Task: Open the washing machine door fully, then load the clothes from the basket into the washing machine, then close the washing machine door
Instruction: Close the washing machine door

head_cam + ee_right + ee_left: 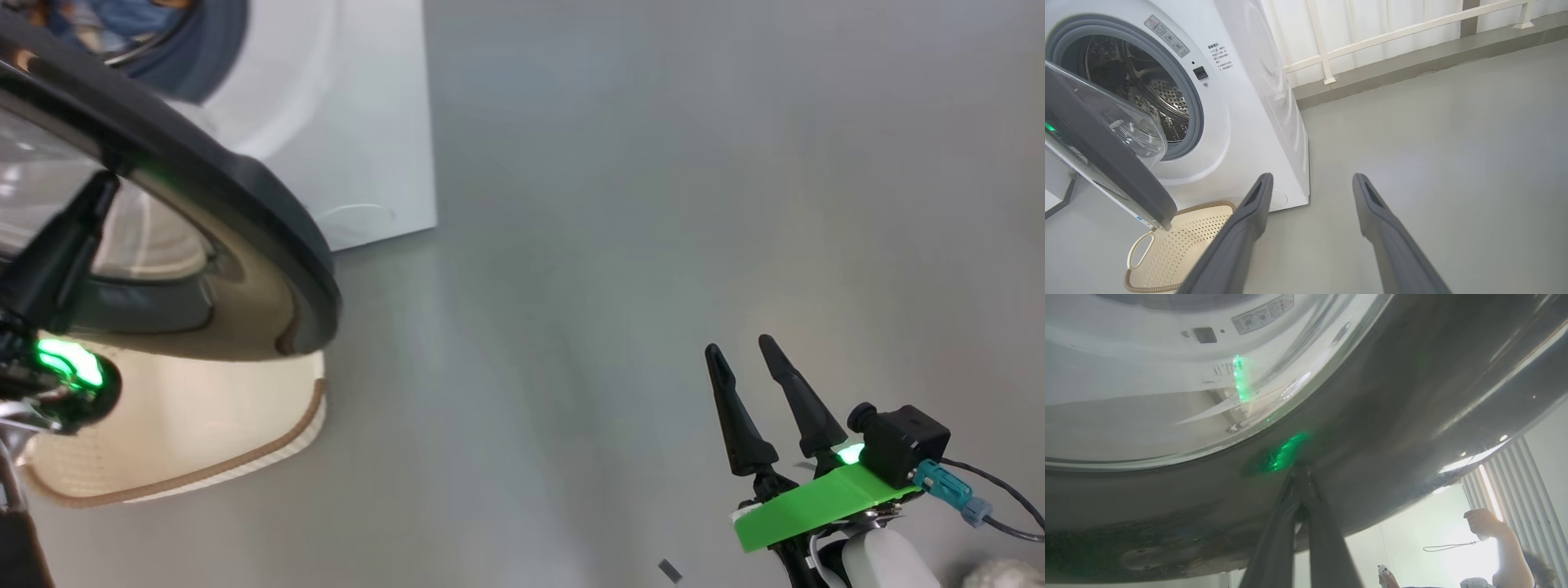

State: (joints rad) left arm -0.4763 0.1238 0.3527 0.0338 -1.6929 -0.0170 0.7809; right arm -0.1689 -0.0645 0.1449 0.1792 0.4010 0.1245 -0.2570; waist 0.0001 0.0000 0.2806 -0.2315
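Observation:
The washing machine [1241,122] stands with its door [1106,163] partly open, the black rim hanging over the basket [1180,245]. Seen from the head view, the door [245,212] covers the top of the cream basket [180,441], whose inside looks bare. Blue fabric with an orange patch, apparently the clothes [135,16], shows in the drum opening. My left gripper [1300,471] is shut, its tips against the door's glossy black rim [1392,416]; the head view shows that left gripper [98,192] at the glass. My right gripper [741,347] hangs open over the floor, holding nothing, and points at bare floor [1312,179].
Grey floor [612,245] stretches right of the machine. A white railing [1327,53] runs along the far wall. A small grey scrap [669,570] lies near my right arm. A person's hand [1482,522] with a controller shows beyond the door.

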